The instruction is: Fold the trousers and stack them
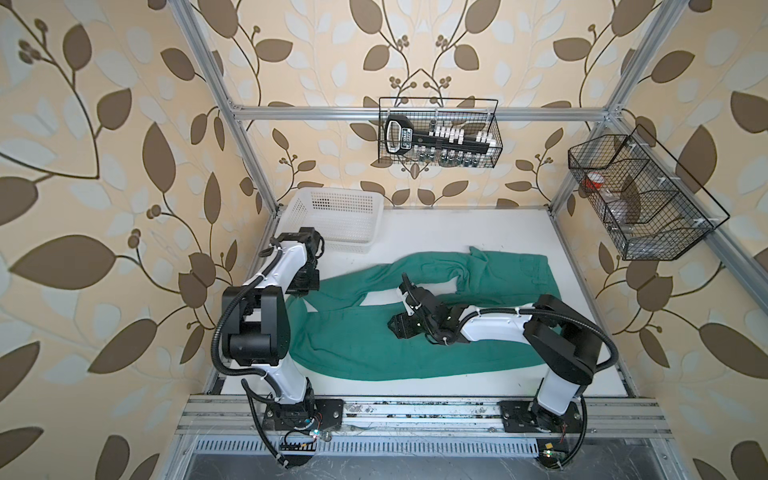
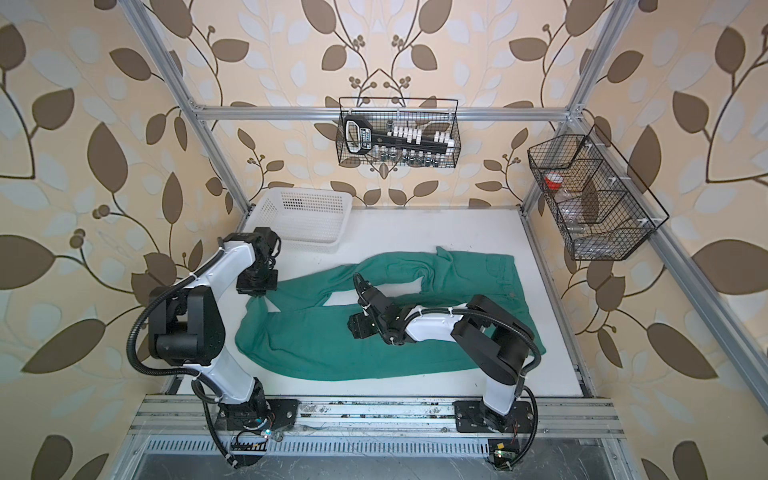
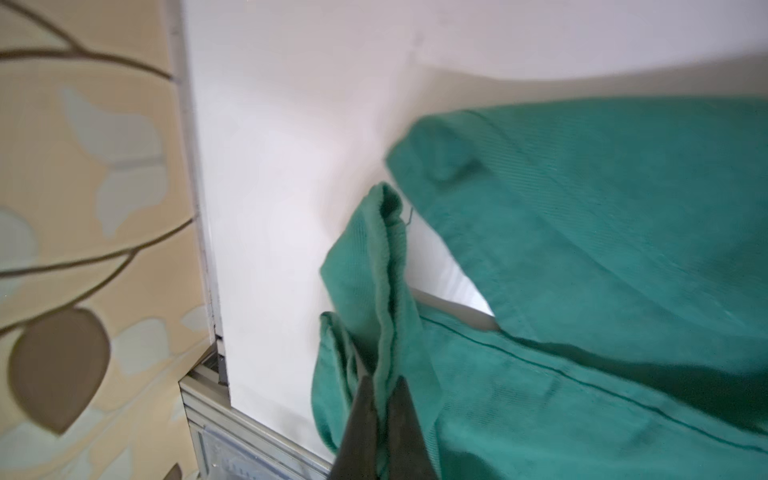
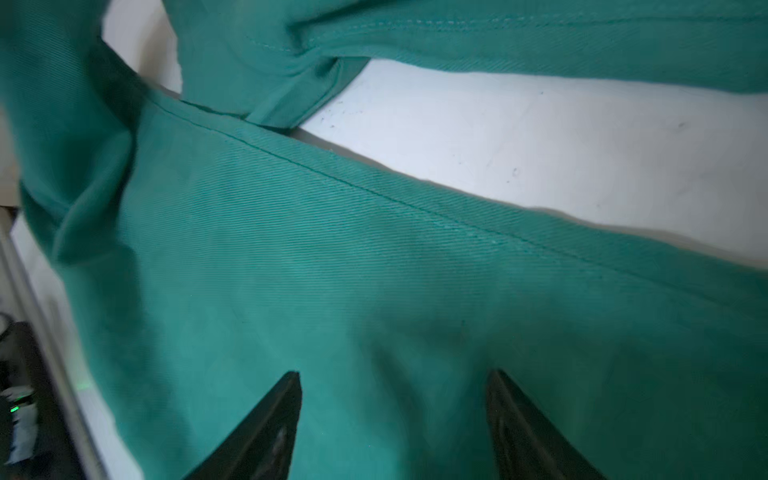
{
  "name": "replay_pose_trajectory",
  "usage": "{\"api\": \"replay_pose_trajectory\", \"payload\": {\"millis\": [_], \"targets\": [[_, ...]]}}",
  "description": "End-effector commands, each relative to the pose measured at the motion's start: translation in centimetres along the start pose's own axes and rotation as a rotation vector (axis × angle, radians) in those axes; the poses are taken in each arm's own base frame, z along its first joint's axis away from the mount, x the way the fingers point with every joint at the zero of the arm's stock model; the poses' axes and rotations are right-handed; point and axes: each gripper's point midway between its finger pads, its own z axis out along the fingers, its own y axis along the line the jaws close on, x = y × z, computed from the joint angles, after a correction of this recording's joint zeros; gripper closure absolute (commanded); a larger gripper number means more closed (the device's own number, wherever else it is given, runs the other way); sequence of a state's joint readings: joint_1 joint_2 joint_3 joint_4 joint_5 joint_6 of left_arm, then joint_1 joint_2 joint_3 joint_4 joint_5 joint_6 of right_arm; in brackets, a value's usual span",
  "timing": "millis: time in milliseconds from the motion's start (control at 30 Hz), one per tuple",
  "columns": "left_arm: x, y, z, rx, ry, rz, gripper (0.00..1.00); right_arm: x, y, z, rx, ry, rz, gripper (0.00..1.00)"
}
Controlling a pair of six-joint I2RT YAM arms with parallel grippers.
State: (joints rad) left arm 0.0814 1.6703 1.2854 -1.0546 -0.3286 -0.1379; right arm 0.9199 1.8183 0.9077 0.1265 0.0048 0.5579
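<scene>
Two legs of the trousers [image 1: 365, 345] run leftward across the white table [image 1: 478, 232], with the waist end toward the right side. The near leg lies broad and flat, and its long lower edge sits just inside the table's front edge, leaving only a thin bare strip there. The far leg bends up toward the white basket [image 1: 345, 212] without touching it, and a wedge of bare table shows between the two legs. At the left, the cuffs end close to the table's left edge.

In the left wrist view, the left gripper [image 3: 384, 386] has its fingers pressed together on a raised fold of cuff hem, and the cloth bunches upward from the pinch. The right gripper [image 4: 395, 374] is spread wide above the middle of the near leg with nothing between its fingers. Whether the tips touch the cloth cannot be told.

Most of the open room is behind the trousers, a wide bare stretch from the basket to the right side of the table. The basket fills the back left corner.

The tabletop is matte white, with faint dark specks visible in the right wrist view. An aluminium frame [image 1: 415, 112] boxes in the cell. A black wire basket [image 1: 440, 133] hangs on its back bar and another wire basket [image 1: 640, 208] on its right side. The walls carry cream wallpaper [image 1: 104, 166] printed with brown leaves.
</scene>
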Motion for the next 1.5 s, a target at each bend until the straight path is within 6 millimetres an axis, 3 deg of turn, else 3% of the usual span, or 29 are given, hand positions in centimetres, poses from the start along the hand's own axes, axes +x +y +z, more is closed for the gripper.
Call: {"api": "replay_pose_trajectory", "payload": {"millis": [0,233,433,533,700,833,1000,1067,1167,1267,1467], "targets": [[0.1,4.0,-0.8,-0.075,-0.018,-0.161,1.0,-0.2,-1.7,1.1,0.084,-0.014,-0.018,0.29],[0.4,7.7,2.3,-0.226,0.025,-0.255,0.99,1.3,-7.1,0.5,0.251,0.03,0.011,0.3],[-0.1,10.9,2.5,-0.349,-0.015,-0.321,0.95,1.8,-9.0,-0.4,0.272,0.034,0.049,0.3],[0.2,11.3,3.2,-0.363,-0.003,-0.333,0.89,1.4,-7.9,-0.5,0.212,0.022,0.063,0.3],[0.0,11.5,4.2,-0.387,0.032,-0.318,0.83,-0.8,-3.4,-0.9,0.022,-0.028,0.065,0.29],[0.3,11.5,5.0,-0.385,0.069,-0.315,0.66,-1.9,-0.3,-1.7,-0.082,-0.055,0.051,0.29],[0.2,12.1,4.2,-0.399,0.052,-0.325,0.52,-3.5,2.3,-4.7,-0.191,-0.101,0.049,0.28],[0.1,11.4,3.7,-0.337,0.043,-0.337,0.43,-4.1,2.3,-6.4,-0.194,-0.122,0.035,0.28],[-0.2,8.8,3.1,-0.151,0.032,-0.366,0.29,-2.8,1.6,-7.5,-0.176,-0.111,0.024,0.28],[-0.8,5.2,1.9,0.074,0.023,-0.384,0.25,0.0,1.0,-7.1,-0.165,-0.066,0.019,0.28],[-2.0,-0.1,-0.1,0.349,0.003,-0.431,0.2,4.4,1.4,-6.2,-0.131,-0.009,-0.038,0.28]]}}
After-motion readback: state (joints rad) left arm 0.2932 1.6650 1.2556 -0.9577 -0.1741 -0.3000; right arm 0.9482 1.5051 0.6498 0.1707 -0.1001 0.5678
